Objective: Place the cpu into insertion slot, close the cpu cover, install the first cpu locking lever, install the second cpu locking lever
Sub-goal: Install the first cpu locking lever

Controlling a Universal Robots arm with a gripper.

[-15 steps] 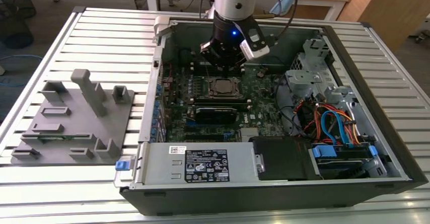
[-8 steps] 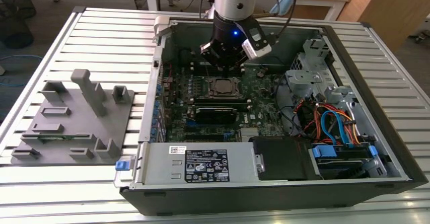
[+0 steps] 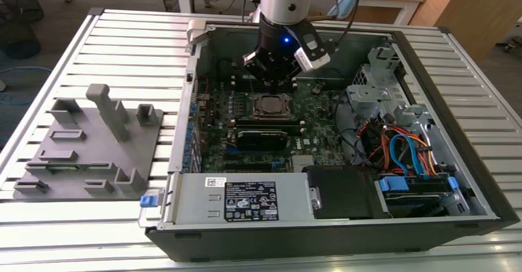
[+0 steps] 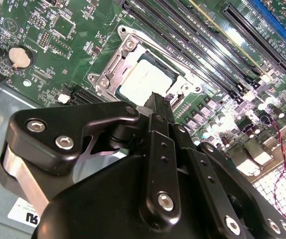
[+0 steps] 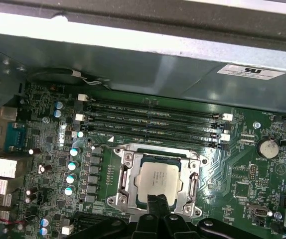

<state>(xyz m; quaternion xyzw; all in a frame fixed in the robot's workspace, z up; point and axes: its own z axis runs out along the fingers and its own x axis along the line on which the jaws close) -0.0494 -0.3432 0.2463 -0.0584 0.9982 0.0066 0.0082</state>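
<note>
Open computer case (image 3: 326, 238) on slatted surface (image 3: 122, 33). Insertion slot (image 5: 153, 150) mid-board, with the cpu (image 5: 159, 177) seated in it and the cpu cover (image 5: 127, 175) flat around it. Tool (image 5: 158, 203) clenched, empty, tips over the slot's rim. In the exterior view the slot lies at 6 o'clock from the tool.

Bright even light, glare on cpu (image 4: 142, 79)

One robot arm (image 3: 285, 3), one hand (image 5: 157, 201), one open computer case (image 3: 244, 247), one slatted bench (image 3: 122, 40). On board: one cpu (image 5: 158, 179), one insertion slot (image 5: 128, 172), eight long memory slots (image 5: 153, 115), one coin battery (image 5: 265, 148). On bench: one grey fixture block (image 3: 90, 156).
</note>
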